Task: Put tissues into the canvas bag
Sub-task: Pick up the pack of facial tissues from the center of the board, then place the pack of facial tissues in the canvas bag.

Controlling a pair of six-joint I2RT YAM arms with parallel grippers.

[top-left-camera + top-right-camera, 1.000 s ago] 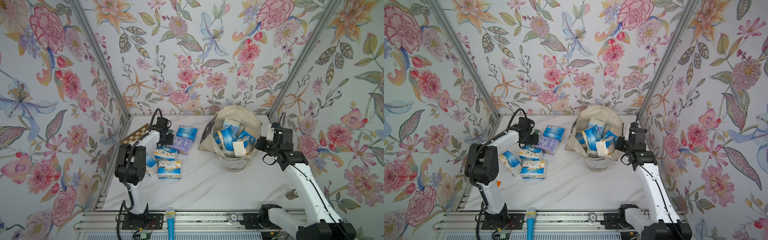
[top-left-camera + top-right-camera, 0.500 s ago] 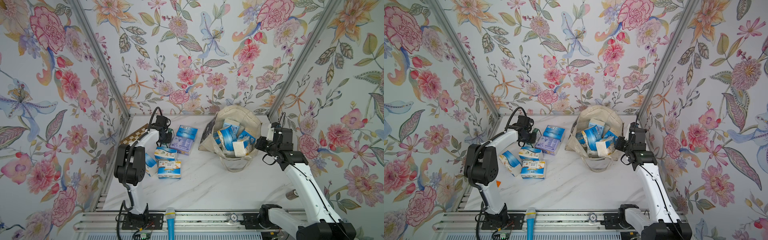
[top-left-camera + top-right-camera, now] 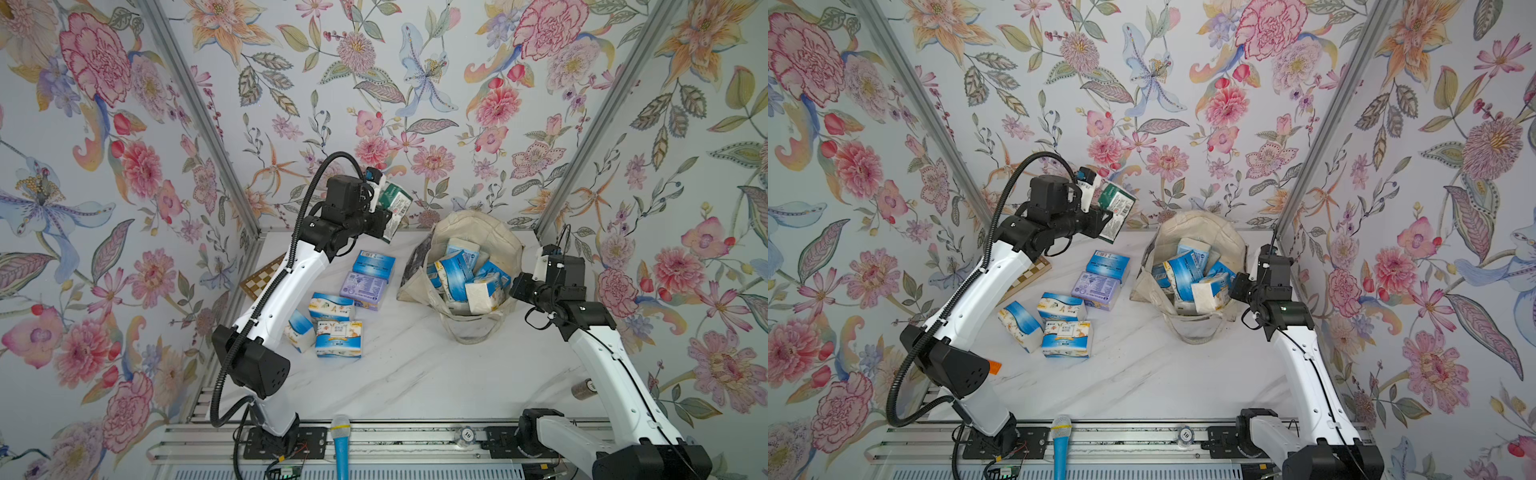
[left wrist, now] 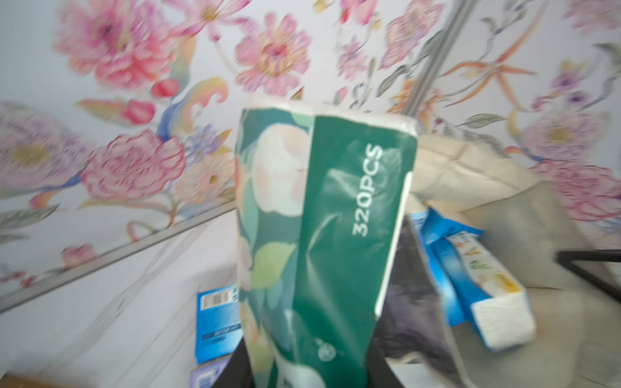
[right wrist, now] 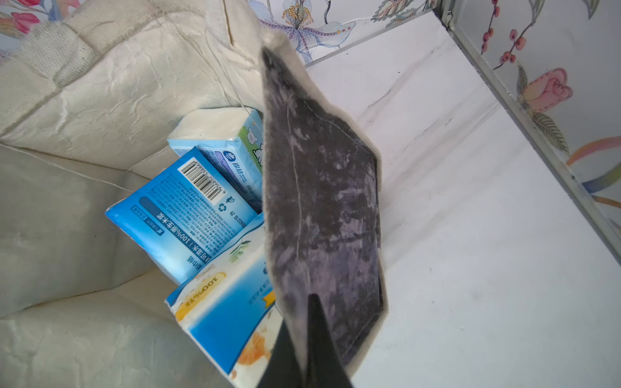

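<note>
Two white-shelled arms [image 3: 286, 286], black joints [image 3: 253, 365], ribbed black cables [image 3: 337, 154].

"320PCS" in white capitals along the side of the green pack [image 4: 339, 218]. On the blue pack [image 5: 181, 215] inside the canvas bag [image 5: 67, 218], upside down: a barcode with digits too small to trust, a recycling sign and "100%" among Chinese characters. "100%" again in a yellow oval on the pack beneath [image 5: 221, 322]. On the round token [image 3: 468, 434] on the front rail [image 3: 395, 436] — "10".
</note>
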